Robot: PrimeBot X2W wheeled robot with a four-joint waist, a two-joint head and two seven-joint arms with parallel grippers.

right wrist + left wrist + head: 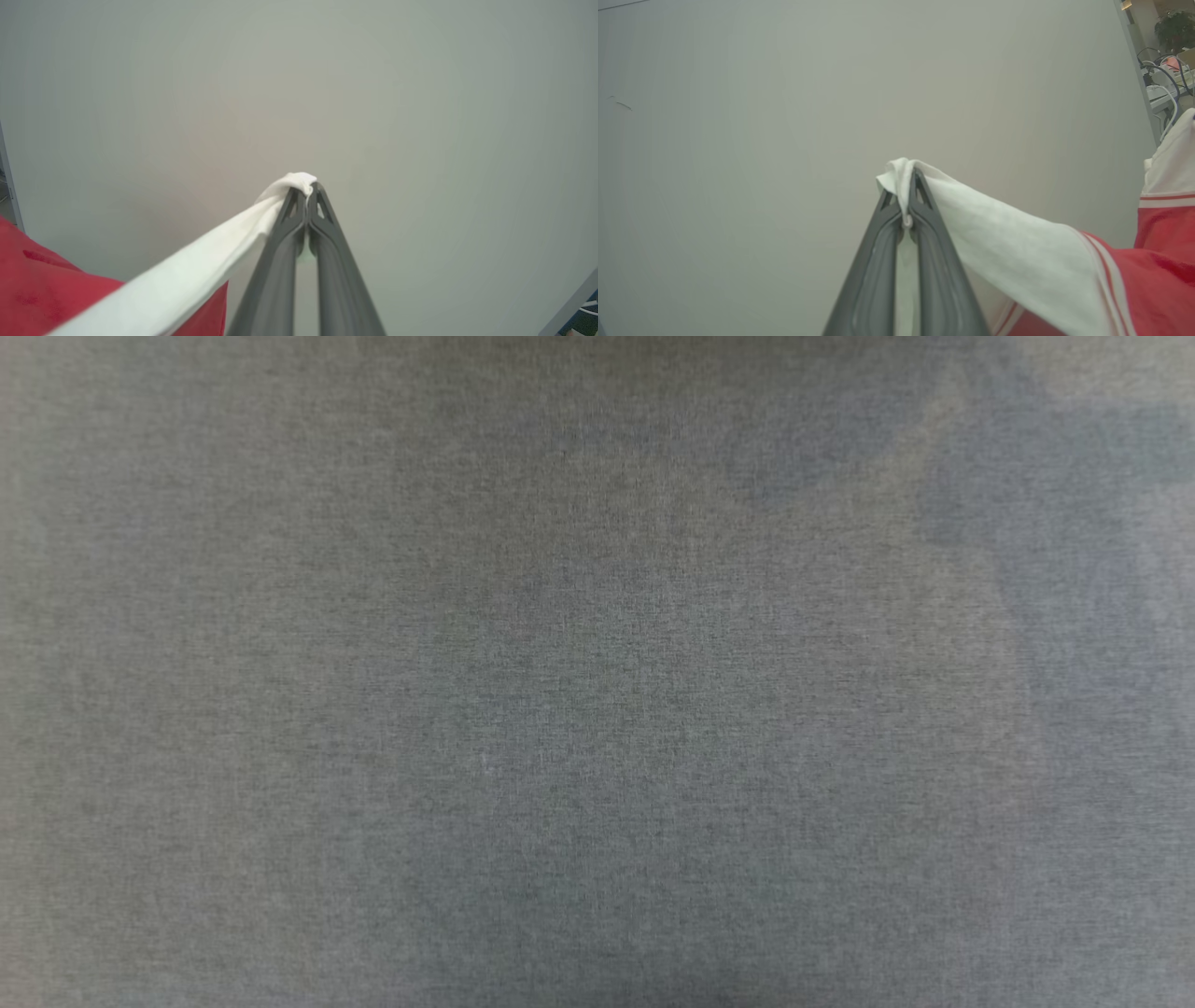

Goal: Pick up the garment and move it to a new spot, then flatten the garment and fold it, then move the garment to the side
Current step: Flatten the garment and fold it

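Observation:
My left gripper (907, 185) is shut on a bunched white sleeve of the garment (1017, 242). From the fingertips the sleeve runs down to the right into striped trim and the red body. My right gripper (308, 190) is shut on the garment's (187, 275) other white sleeve, which stretches taut to the lower left and meets the red body at the frame's corner. Both pinches sit at the very tips of the dark fingers. The chest lettering is hidden.
A plain pale surface (761, 140) lies behind both grippers. At the upper right of the left wrist view stands a desk with cables (1164, 79) and a plant (1176, 28). A grey woven surface (597, 672) lies below the head camera.

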